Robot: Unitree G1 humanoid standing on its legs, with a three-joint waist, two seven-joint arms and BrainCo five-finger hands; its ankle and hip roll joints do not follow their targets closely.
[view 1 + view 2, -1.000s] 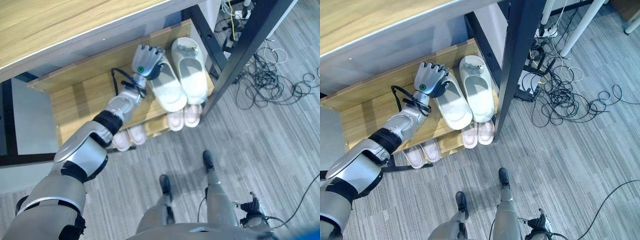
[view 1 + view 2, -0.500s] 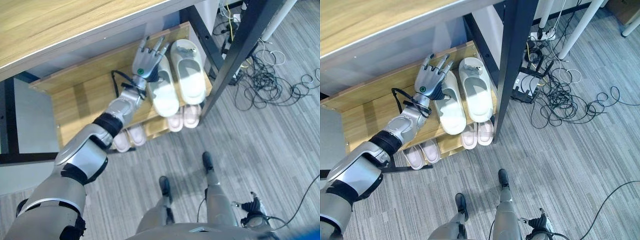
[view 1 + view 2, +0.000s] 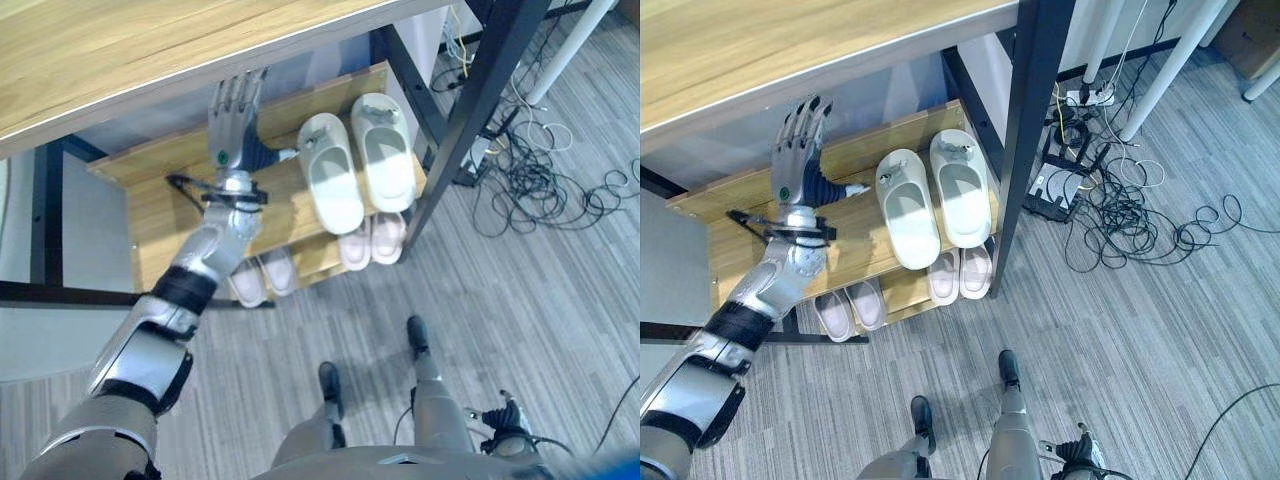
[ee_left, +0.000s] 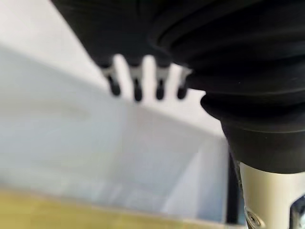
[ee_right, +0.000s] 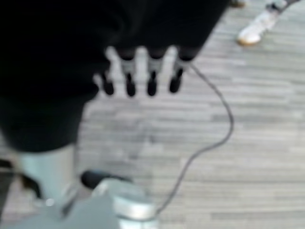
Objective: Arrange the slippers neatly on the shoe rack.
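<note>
Slippers [image 3: 358,168] now sit side by side on the shoe rack's top shelf [image 3: 150,205], released. Left hand [image 3: 232,125] has drawn away leftward, fingers straight and empty; placement looks done. Right hand [image 5: 143,71] hangs relaxed.

A wooden counter [image 3: 760,45] is spanning the top of the view, a black post [image 3: 1035,120] running down from its right end to the floor. Grey plank flooring [image 3: 1140,340] is stretching across the lower part. Right of the post, a tangle of black cables [image 3: 1120,215] is lying on the floor, with a power strip [image 3: 1087,97] sitting near two white legs [image 3: 1150,70]. In the right wrist view, a shoe [image 5: 255,28] is showing on the floor.
</note>
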